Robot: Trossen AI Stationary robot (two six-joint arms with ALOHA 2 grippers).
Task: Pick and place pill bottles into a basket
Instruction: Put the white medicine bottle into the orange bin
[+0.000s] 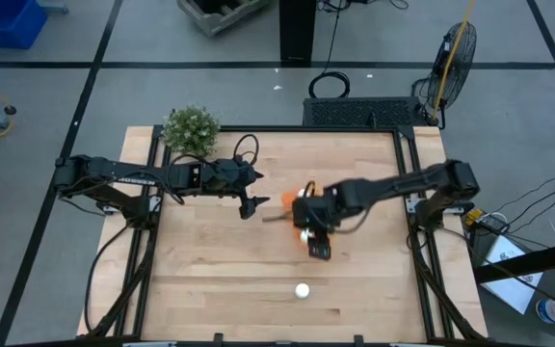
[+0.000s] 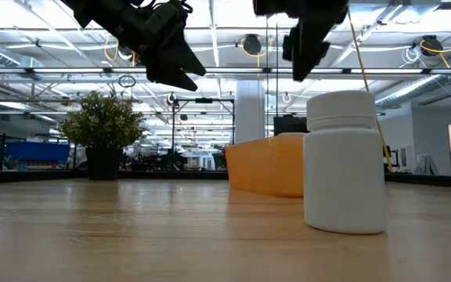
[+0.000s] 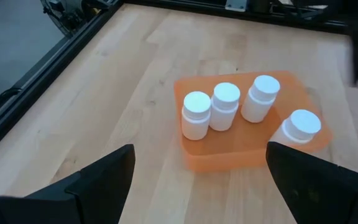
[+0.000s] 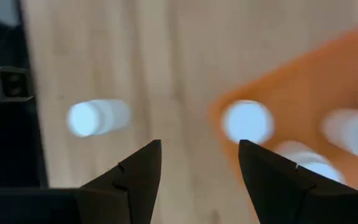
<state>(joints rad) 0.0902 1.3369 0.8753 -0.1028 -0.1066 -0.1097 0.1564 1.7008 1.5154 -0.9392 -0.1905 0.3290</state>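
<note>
The right gripper [image 1: 318, 249], released and empty above the basket [image 3: 229, 158], risks toppling the last pill bottle [image 1: 303, 289] at six o'clock if it descends off-centre.

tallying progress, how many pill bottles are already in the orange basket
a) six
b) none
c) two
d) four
d: the left wrist view shows four pill bottles standing in the basket, and one more bottle stands alone on the table in the high view.

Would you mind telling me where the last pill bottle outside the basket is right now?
The lone pill bottle stands upright on the table's near half in the high view, apart from the orange basket and closest to the low camera.
</note>
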